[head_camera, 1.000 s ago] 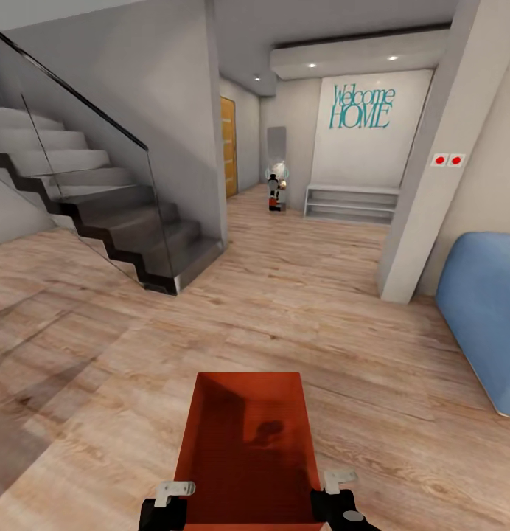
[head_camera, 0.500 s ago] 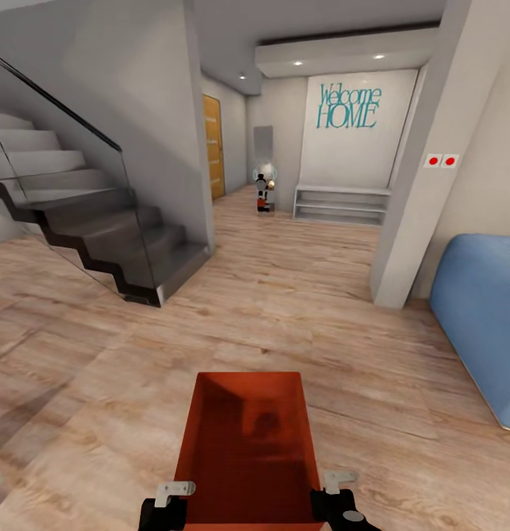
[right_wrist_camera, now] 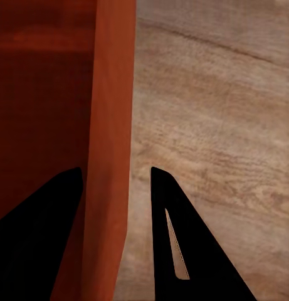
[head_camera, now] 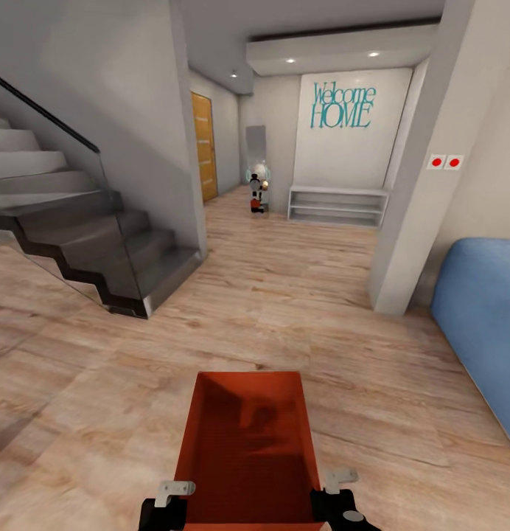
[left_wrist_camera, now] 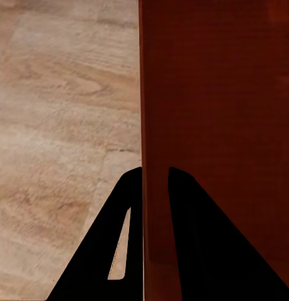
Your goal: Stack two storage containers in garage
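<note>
Both tools clamp the storage container (head_camera: pixel 247 450); staircase (head_camera: pixel 85 236) left, blue sofa (head_camera: pixel 483 324) right, hallway open.

Open wood floor (head_camera: pixel 284 295) runs ahead between staircase (head_camera: pixel 100 251) and pillar (head_camera: pixel 410 214); sofa (head_camera: pixel 483 324) crowds the right.

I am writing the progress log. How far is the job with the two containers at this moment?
Early stage. One storage container is lifted and carried, the left gripper and right gripper each pinching a side wall. The robot is on the wood floor near the staircase. Reaching the garage, setting down and stacking remain.
</note>
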Available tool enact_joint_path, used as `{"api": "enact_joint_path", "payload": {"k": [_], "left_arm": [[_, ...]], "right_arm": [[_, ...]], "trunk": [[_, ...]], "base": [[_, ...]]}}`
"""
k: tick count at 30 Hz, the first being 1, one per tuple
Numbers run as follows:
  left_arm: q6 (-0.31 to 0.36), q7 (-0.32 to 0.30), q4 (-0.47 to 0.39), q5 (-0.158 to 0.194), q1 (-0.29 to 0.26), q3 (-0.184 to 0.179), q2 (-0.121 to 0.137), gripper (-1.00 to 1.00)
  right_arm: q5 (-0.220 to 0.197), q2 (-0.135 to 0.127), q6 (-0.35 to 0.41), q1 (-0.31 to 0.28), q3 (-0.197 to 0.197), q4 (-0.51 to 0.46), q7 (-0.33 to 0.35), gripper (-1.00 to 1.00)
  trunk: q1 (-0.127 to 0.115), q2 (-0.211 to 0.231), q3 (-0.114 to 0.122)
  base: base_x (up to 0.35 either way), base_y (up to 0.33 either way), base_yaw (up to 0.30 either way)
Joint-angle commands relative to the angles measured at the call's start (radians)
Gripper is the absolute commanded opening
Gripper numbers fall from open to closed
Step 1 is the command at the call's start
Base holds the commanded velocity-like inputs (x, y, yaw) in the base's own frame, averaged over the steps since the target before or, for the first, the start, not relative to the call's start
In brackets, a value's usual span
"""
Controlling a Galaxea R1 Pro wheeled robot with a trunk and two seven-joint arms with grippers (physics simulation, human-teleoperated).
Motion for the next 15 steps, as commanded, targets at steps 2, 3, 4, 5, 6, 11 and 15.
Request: {"api": "enact_joint_path", "payload": {"k": [2,3,4,5,6,11,15], "left_arm": [[-0.004,0.013,0.000,-0.013,-0.001,0.030,0.000,-1.00],[-0.004,0.013,0.000,-0.013,-0.001,0.030,0.000,-1.00],[-0.004,0.013,0.000,-0.013,-0.001,0.030,0.000,-1.00],[-0.004,0.013,0.000,-0.013,-0.001,0.030,0.000,-1.00],[-0.004,0.013,0.000,-0.013,-0.001,0.030,0.000,-1.00],[-0.003,0.013,0.000,-0.013,-0.001,0.030,0.000,-1.00],[-0.002,0.013,0.000,-0.013,-0.001,0.030,0.000,-1.00]], "right_arm": [[-0.004,0.000,-0.003,-0.001,-0.001,0.001,-0.009,-1.00],[-0.004,0.000,-0.003,-0.001,-0.001,0.001,-0.009,-1.00],[-0.004,0.000,-0.003,-0.001,-0.001,0.001,-0.009,-1.00],[-0.004,0.000,-0.003,-0.001,-0.001,0.001,-0.009,-1.00],[-0.004,0.000,-0.003,-0.001,-0.001,0.001,-0.009,-1.00],[-0.004,0.000,-0.003,-0.001,-0.001,0.001,-0.009,-1.00],[-0.004,0.000,-0.003,-0.001,-0.001,0.001,-0.009,-1.00]], "trunk": [[0.000,0.000,-0.001],[0.000,0.000,-0.001],[0.000,0.000,-0.001],[0.000,0.000,-0.001],[0.000,0.000,-0.001],[0.000,0.000,-0.001],[0.000,0.000,-0.001]], "base": [[0.347,0.000,-0.001],[0.347,0.000,0.000],[0.347,0.000,0.000],[0.347,0.000,0.000],[0.347,0.000,0.000],[0.347,0.000,0.000],[0.347,0.000,0.000]]}}
